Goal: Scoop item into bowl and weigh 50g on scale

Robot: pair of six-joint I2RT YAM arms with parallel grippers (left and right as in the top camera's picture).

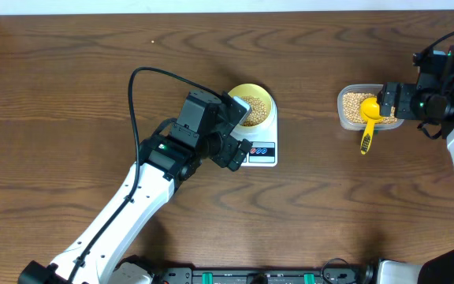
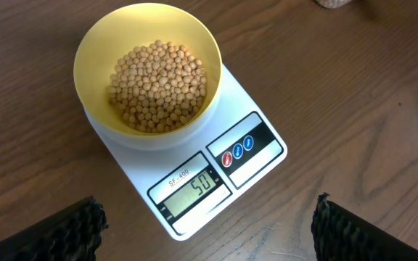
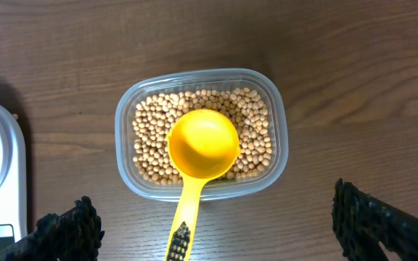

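The bowl [image 2: 147, 25] of beans [image 2: 158, 83] sits on the scale [image 2: 231, 109], which reads 50. The left claw [image 2: 209, 228] hangs over the scale, wide open and empty. The right claw [image 3: 220, 228], also wide open and empty, hangs over a tub [image 3: 274, 109] well apart from the scale.

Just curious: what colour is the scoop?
The scoop is bright yellow, clearest from the right wrist.

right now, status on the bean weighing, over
Both open: left gripper over scale, right gripper over tub. Bowl of beans on scale, display reads 50. Scoop rests in tub, clear of scale.
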